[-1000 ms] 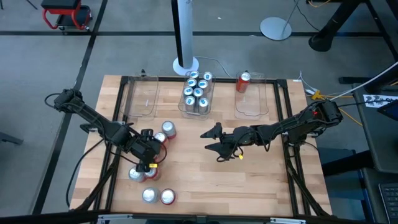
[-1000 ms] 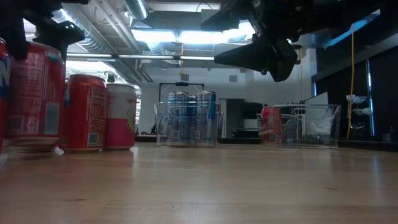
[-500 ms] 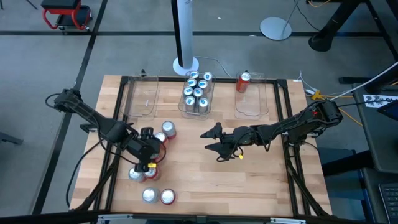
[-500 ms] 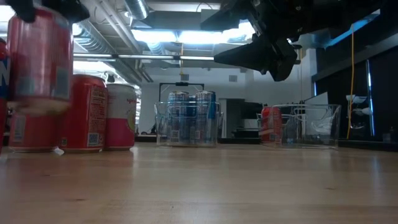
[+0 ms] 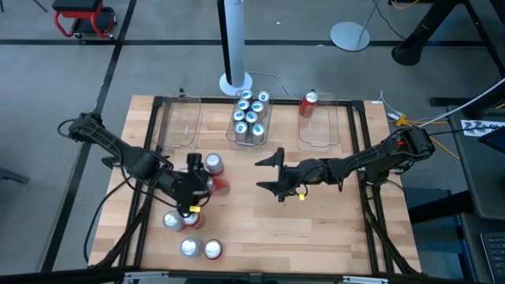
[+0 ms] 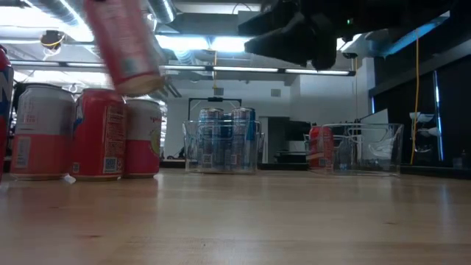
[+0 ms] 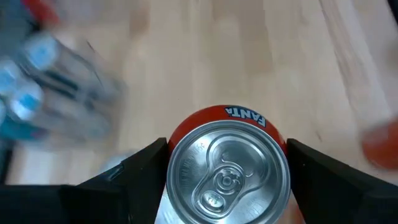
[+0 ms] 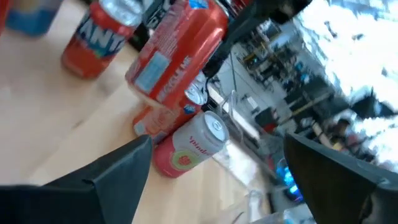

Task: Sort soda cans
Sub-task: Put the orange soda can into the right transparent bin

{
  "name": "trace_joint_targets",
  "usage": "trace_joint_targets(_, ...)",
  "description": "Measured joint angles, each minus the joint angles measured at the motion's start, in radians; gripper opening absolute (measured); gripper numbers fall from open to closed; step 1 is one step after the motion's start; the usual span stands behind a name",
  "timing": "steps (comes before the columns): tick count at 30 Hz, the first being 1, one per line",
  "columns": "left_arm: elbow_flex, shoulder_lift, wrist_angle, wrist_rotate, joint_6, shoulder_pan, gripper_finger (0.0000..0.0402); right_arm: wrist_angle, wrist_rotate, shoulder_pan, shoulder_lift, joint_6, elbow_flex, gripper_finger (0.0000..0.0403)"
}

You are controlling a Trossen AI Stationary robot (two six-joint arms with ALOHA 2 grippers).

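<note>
Wooden tabletop under both arms. High view: left end effector clamped on red can, just left of middle bin's near side; right end effector spread apart, empty. Low view: red can tilted, raised clear of standing cans. Left wrist view: fingers flanking silver can top. Right wrist view: fingers wide apart.

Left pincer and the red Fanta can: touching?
Touching. Left wrist view shows the left pincer fingers pressed on both sides of the red Fanta can.
</note>
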Motion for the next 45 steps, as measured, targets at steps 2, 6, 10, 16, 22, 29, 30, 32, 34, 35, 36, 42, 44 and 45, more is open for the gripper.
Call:
trace_joint_targets(2,-0.01,0.0,0.076,-0.037,0.065,0.011,0.0277,0.007,0.0,0.0,0.0,0.083,0.0,0.0363)
trace_joint_targets(6,-0.043,0.0,0.23,-0.088,0.205,0.038,0.0277,0.02,-0.008,0.0,0.0,0.212,0.0,0.0363)
trace_joint_targets(10,-0.054,0.025,0.333,-0.087,0.297,0.081,0.0277,0.032,-0.008,0.0,0.0,0.294,0.0,0.0363)
trace_joint_targets(16,-0.055,0.114,0.466,-0.09,0.396,0.132,0.0277,0.038,-0.009,0.0,0.021,0.325,0.041,0.0363)
trace_joint_targets(22,-0.056,0.196,0.605,-0.097,0.463,0.163,0.0276,-0.094,-0.032,0.0,0.099,0.323,0.142,0.0363)
trace_joint_targets(29,-0.056,0.206,0.636,-0.103,0.47,0.177,0.0276,-0.116,-0.023,-0.001,0.113,0.317,0.164,0.0363)
trace_joint_targets(30,-0.056,0.206,0.642,-0.103,0.471,0.177,0.0276,-0.116,-0.021,-0.001,0.113,0.317,0.164,0.0363)
trace_joint_targets(32,-0.056,0.206,0.649,-0.103,0.47,0.178,0.0276,-0.121,-0.017,-0.001,0.115,0.317,0.165,0.0363)
trace_joint_targets(34,-0.056,0.206,0.653,-0.103,0.469,0.178,0.0276,-0.108,-0.006,-0.001,0.126,0.314,0.166,0.0362)
trace_joint_targets(35,-0.056,0.206,0.651,-0.103,0.468,0.178,0.0276,-0.108,-0.005,-0.001,0.129,0.311,0.166,0.0361)
trace_joint_targets(36,-0.056,0.206,0.65,-0.103,0.468,0.178,0.0276,-0.108,-0.002,-0.001,0.129,0.306,0.166,0.0358)
trace_joint_targets(42,-0.056,0.206,0.65,-0.112,0.475,0.178,0.0276,-0.095,0.012,-0.001,0.129,0.283,0.166,0.0295)
trace_joint_targets(44,-0.056,0.206,0.652,-0.112,0.477,0.178,0.0284,-0.096,0.012,-0.001,0.129,0.274,0.166,0.0295)
trace_joint_targets(45,-0.056,0.206,0.652,-0.112,0.478,0.178,0.029,-0.096,0.013,-0.001,0.129,0.269,0.166,0.0295)
